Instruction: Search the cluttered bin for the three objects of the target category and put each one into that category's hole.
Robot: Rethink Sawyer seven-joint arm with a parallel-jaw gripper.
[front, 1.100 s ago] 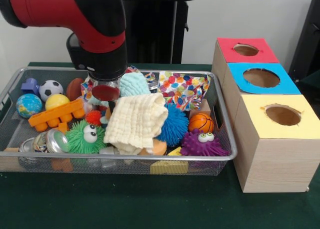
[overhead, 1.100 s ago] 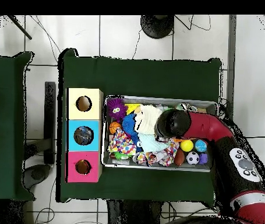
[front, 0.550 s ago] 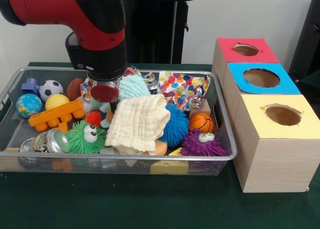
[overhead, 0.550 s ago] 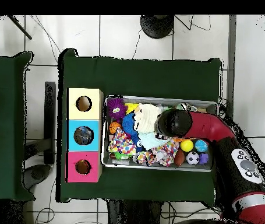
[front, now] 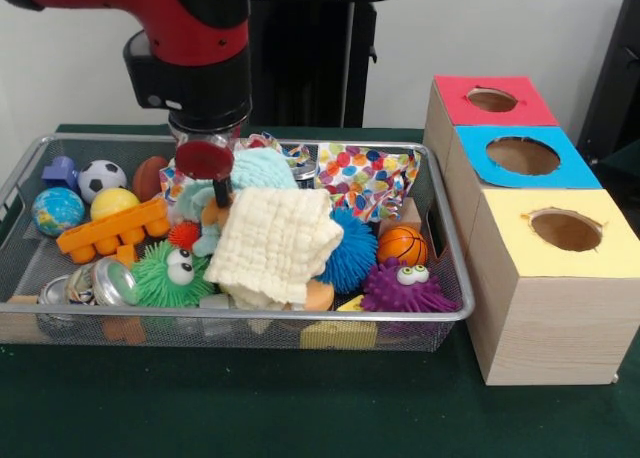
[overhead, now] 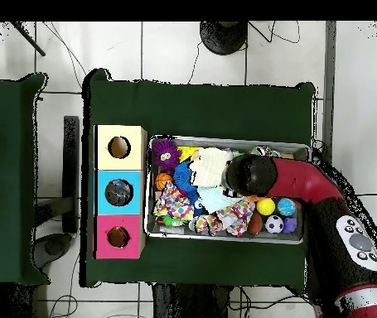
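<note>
We note the red-and-black arm's gripper (front: 218,193) low in the wire mesh bin (front: 452,278), against a pale teal waffle cloth (front: 255,168) beside the cream waffle cloth (front: 278,243). It is shut. We advise a straight lift, confirming the orange-and-teal soft toy hangs free before crossing to the three coloured hole boxes (front: 523,158).

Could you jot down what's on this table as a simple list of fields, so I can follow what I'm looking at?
container: wire mesh bin on a green table
bin contents: cream cloth, blue spiky ball, purple spiky toy with eyes, green spiky toy with eyes, mini basketball, soccer ball, orange brick
boxes beside bin: red box, blue box, yellow box, each with a round hole on top
arm: red and black, above the bin's middle
gripper: down among the toys; shut
</note>
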